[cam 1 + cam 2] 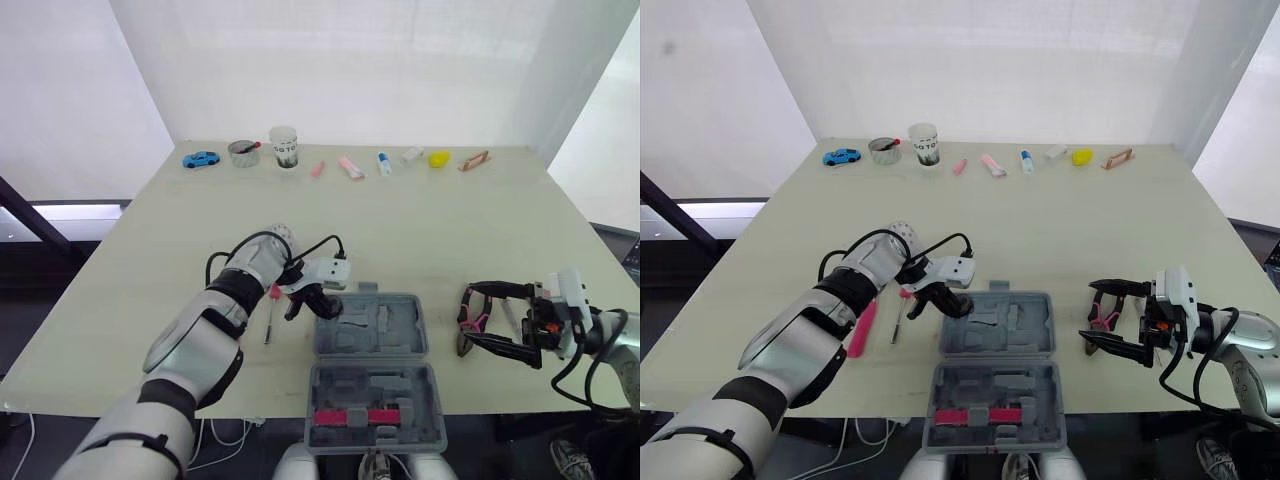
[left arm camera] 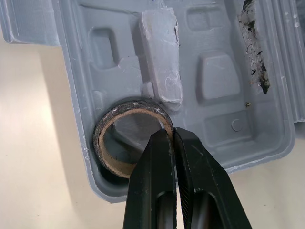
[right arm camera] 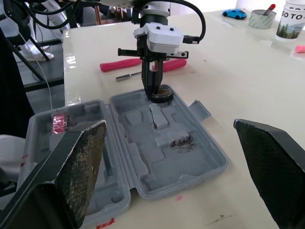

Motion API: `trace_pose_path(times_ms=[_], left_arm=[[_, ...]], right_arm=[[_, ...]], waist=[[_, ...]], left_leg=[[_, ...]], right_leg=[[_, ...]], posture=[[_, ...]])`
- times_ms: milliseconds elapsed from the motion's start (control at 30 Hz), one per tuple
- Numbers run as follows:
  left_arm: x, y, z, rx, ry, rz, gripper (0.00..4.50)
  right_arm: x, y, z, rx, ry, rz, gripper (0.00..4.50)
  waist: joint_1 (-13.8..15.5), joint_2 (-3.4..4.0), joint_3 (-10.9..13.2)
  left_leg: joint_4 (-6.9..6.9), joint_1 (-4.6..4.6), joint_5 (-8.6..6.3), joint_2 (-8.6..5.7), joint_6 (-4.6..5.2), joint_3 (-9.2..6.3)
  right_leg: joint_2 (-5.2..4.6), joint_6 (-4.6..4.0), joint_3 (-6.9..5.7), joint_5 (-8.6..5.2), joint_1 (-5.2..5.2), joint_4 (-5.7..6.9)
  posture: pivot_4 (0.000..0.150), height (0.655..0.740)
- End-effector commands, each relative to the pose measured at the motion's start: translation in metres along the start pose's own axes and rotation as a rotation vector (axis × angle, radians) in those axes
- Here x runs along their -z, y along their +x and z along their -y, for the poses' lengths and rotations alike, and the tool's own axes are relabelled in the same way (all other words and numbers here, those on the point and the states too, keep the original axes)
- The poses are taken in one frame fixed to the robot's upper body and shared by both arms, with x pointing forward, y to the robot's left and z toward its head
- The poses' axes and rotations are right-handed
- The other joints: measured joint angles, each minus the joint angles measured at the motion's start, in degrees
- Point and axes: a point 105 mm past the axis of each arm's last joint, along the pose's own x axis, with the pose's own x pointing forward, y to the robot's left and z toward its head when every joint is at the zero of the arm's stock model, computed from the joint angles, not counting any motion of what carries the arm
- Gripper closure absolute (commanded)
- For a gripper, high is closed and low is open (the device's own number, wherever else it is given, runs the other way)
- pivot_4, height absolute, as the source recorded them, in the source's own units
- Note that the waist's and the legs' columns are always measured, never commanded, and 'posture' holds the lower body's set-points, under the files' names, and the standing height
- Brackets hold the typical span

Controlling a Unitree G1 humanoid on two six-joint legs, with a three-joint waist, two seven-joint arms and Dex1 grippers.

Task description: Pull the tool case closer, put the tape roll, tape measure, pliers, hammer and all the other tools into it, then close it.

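Now the left claw (image 2: 174, 136), clenched on the wall of the tape roll (image 2: 99, 143), holds it in the far-left corner of the open tool case (image 1: 420, 322), so next, I'd say, comes letting go and lifting clear, while the right claw (image 1: 469, 318) hangs spread wide just right of the case.

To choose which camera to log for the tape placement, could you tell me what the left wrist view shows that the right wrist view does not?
Left wrist view, not the right: a close look down the left gripper at its fingertips pinching the tape roll's wall.
Right wrist view, not the left: the right gripper open, the tool case's second half, a pink-handled tool on the table beyond, and a blue toy car.
Both: the roll held in a corner pocket of the case, and a dark smudge in its tray.
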Motion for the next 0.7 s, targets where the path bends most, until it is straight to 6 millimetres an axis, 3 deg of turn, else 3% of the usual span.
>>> trace_pose_path(times_ms=[33,700], left_arm=[[-0.007,-0.009,-0.007,-0.034,0.023,0.008,4.41],[-0.022,-0.018,-0.001,0.005,0.055,0.032,4.41]], right_arm=[[-0.012,0.001,-0.001,-0.006,-0.035,0.031,0.0],[-0.007,0.002,-0.001,-0.009,-0.031,0.034,0.0]], waist=[[0.0,0.0,0.0],[0.0,0.0,0.0]], left_leg=[[0.0,0.0,0.0,0.0,0.0,0.0],[0.0,0.0,0.0,0.0,0.0,0.0]], right_leg=[[0.0,0.0,0.0,0.0,0.0,0.0],[0.01,0.0,0.01,0.0,0.0,0.0]], posture=[[0.15,0.74],[0.15,0.74]])
